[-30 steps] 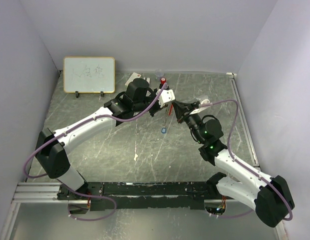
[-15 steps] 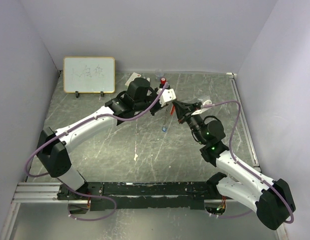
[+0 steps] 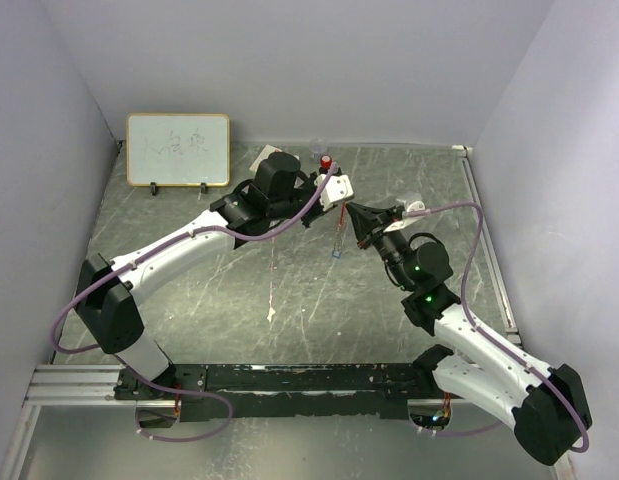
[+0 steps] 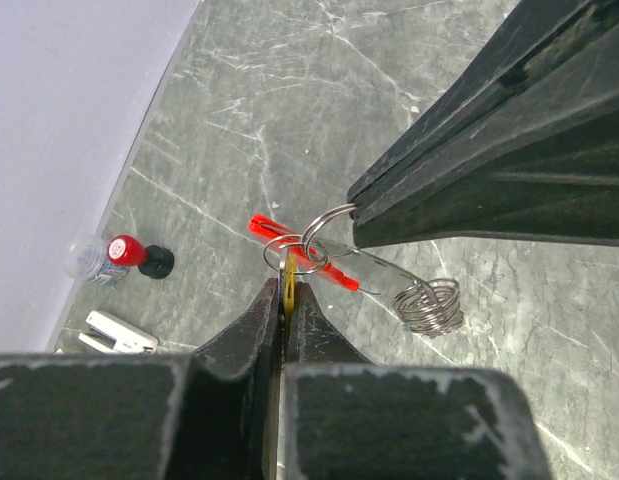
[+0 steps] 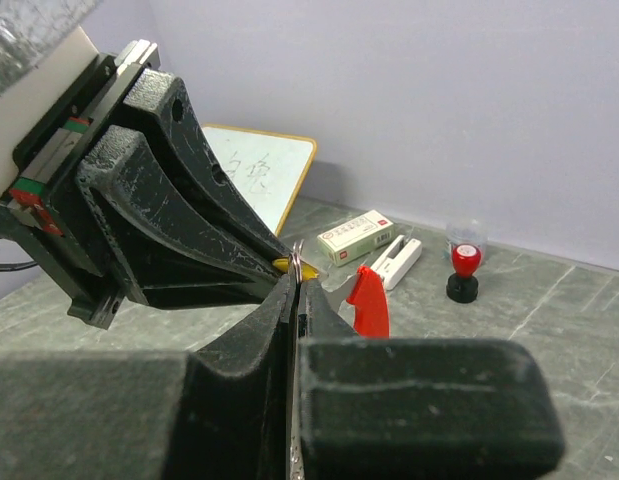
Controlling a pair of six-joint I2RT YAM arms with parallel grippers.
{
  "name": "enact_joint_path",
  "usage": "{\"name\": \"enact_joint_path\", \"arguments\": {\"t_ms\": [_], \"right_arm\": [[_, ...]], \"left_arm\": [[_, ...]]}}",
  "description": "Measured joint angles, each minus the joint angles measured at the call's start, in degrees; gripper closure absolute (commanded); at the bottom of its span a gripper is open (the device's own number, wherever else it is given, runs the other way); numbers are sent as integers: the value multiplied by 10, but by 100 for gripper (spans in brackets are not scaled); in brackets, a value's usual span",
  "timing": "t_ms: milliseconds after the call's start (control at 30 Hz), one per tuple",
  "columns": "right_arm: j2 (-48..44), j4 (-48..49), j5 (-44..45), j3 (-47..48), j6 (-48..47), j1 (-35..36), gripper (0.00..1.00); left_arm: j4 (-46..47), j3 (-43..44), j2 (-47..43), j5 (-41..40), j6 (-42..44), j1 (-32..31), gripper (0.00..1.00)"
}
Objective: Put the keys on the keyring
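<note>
In the left wrist view my left gripper (image 4: 286,292) is shut on the tan-gold key (image 4: 289,287), whose tip meets the keyring's silvery rings (image 4: 311,240). My right gripper (image 4: 355,216) is shut on a ring. The red tag (image 4: 334,273) and a silvery coil (image 4: 430,306) hang below. In the right wrist view my right gripper (image 5: 298,276) pinches the ring against the key (image 5: 282,264), with the tag (image 5: 369,301) beside it. From the top, both grippers (image 3: 341,206) (image 3: 352,211) meet above the table. The keyring (image 3: 338,235) dangles with the blue key (image 3: 335,254) at its bottom.
At the back edge stand a small red-and-black cylinder (image 5: 464,267), a white stapler (image 5: 394,259), a white box with a red mark (image 5: 356,235) and a small whiteboard (image 3: 178,149). Walls close in the table on the left, back and right.
The two grippers have risen slightly, and the dangling keyring with the blue key has risen and shifted slightly right.
</note>
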Motion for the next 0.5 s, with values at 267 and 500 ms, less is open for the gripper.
{"name": "enact_joint_path", "arguments": {"t_ms": [267, 500], "right_arm": [[-12, -20, 9, 0, 0, 0, 100], [-12, -26, 9, 0, -1, 0, 100]], "left_arm": [[0, 0, 0, 0, 0, 4, 93], [-1, 0, 0, 0, 0, 4, 93]]}}
